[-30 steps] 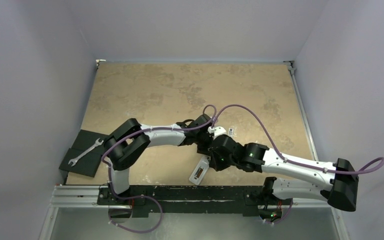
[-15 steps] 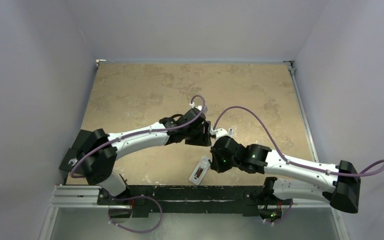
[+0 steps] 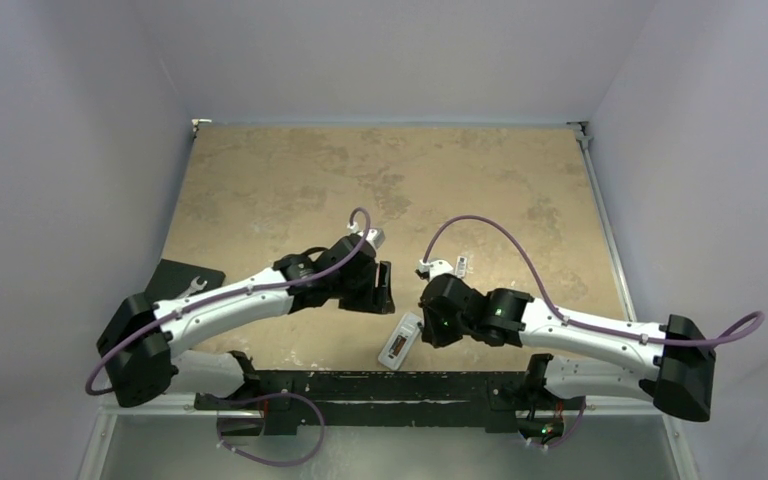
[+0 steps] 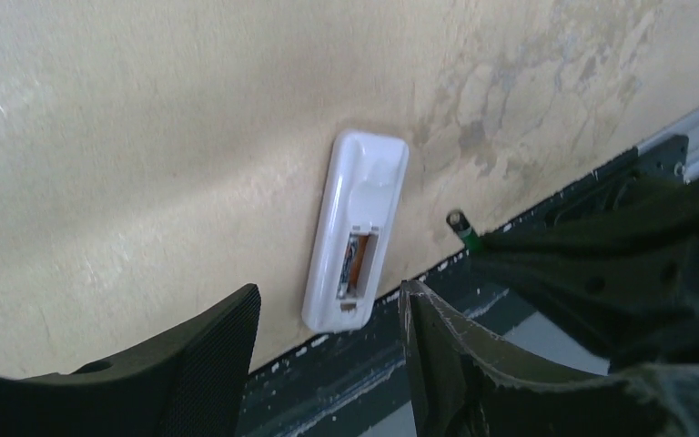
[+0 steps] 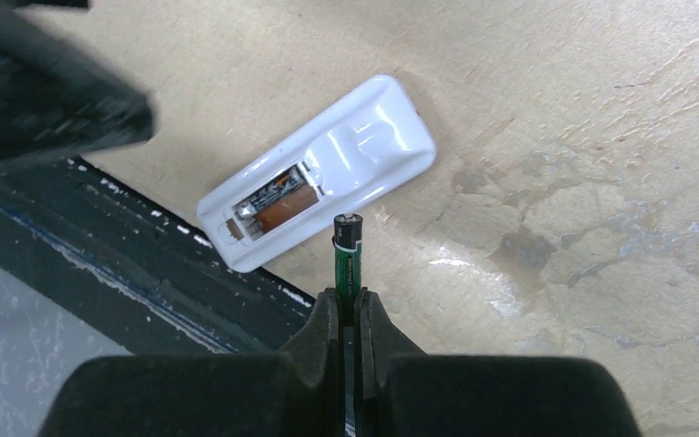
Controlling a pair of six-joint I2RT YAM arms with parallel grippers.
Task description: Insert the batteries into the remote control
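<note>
Remote control (image 5: 319,173) lay back-up on the worktop (image 3: 290,170), close to its near edge and just beside the black rail (image 3: 360,385), between the two end effectors. At far left a silver wrench (image 3: 197,285) sat on a dark pad (image 3: 172,275), well apart from the work. The left end effector (image 3: 384,290) hovered just left of the remote, jaws partly apart and holding nothing, so nothing braced the remote. In the open bay (image 5: 273,200) something dark and orange-brown showed; one cell was already seated there. The right end effector (image 5: 348,305) was clamped tight on the lower end of a green battery (image 5: 348,259), which stuck out ahead of the tips, near the remote's long side but apart from it. Farther right lay a small white piece (image 3: 460,263).

As I judged it, the thin end-grip could let the cell pivot or slip when pressed against the bay's spring. A push on the unbraced remote could slide it over the edge onto the rail. The cell could also go in the wrong way round, and the two arms were close enough to knock together.

No brand was legible: print on the held cell, in the bay and on the white piece was too small to read.
</note>
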